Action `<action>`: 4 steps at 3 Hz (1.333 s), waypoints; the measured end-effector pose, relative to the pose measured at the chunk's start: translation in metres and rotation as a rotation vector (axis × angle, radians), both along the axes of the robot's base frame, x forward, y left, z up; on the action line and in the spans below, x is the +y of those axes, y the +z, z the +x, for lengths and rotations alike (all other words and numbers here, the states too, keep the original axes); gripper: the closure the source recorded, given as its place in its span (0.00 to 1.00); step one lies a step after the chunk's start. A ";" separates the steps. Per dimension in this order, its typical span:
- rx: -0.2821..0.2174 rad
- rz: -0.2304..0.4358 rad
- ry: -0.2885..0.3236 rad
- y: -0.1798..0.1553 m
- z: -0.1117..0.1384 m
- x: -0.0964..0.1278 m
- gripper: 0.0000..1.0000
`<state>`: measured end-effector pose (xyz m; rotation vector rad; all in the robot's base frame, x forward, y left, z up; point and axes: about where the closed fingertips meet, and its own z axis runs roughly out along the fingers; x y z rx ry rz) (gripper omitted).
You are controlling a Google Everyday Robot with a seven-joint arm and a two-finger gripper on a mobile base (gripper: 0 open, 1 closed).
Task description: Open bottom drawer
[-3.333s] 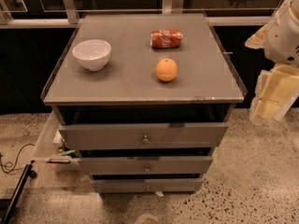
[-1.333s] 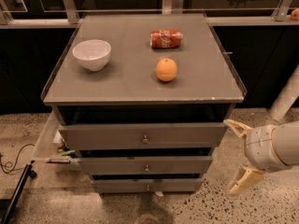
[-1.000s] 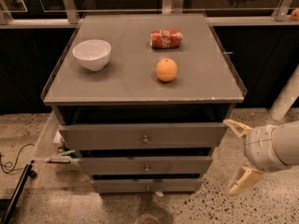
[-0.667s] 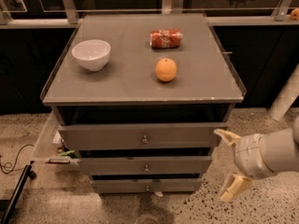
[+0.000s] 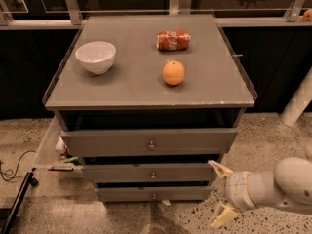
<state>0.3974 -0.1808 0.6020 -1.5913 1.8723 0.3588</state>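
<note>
**Bottom drawer untouched; jaws wide beside its right end**

The bottom drawer (image 5: 146, 194) is the lowest and narrowest of three grey fronts, right above the speckled floor (image 5: 273, 135). It has a small round metal knob (image 5: 154, 196) at centre. None of its inside shows. No label or writing on the front.

The gripper (image 5: 213, 194) is low, just off the drawer's right end, level with the front. The jaws are spread wide, one cream finger (image 5: 219, 169) up and the other down. They hold nothing. I cannot tell whether the fingers touch the cabinet's corner. The gripper is well right of the knob. The white arm (image 5: 285, 185) comes in from the lower right.

Above are the middle drawer (image 5: 122, 172) and the widest top drawer (image 5: 107, 141), each with one centre knob. Dark gaps separate the fronts.

On the counter (image 5: 136, 89):
- A white bowl (image 5: 95, 56) at back left, upright, with nothing visible in it.
- A red can (image 5: 173, 40) at back centre-right, lying on its side. It carries white script that I cannot read.
- An orange (image 5: 173, 72) sits just in front of the can, apart from it.

A black cable (image 5: 14, 165) lies on the floor to the left.
</note>
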 end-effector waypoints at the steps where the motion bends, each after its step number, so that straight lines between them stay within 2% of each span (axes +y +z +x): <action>1: -0.035 0.039 0.010 -0.056 0.011 0.009 0.00; 2: -0.040 0.026 -0.001 -0.103 0.027 0.008 0.00; 3: 0.004 -0.016 -0.069 -0.140 0.050 -0.009 0.00; 4: 0.004 -0.017 -0.069 -0.140 0.050 -0.009 0.00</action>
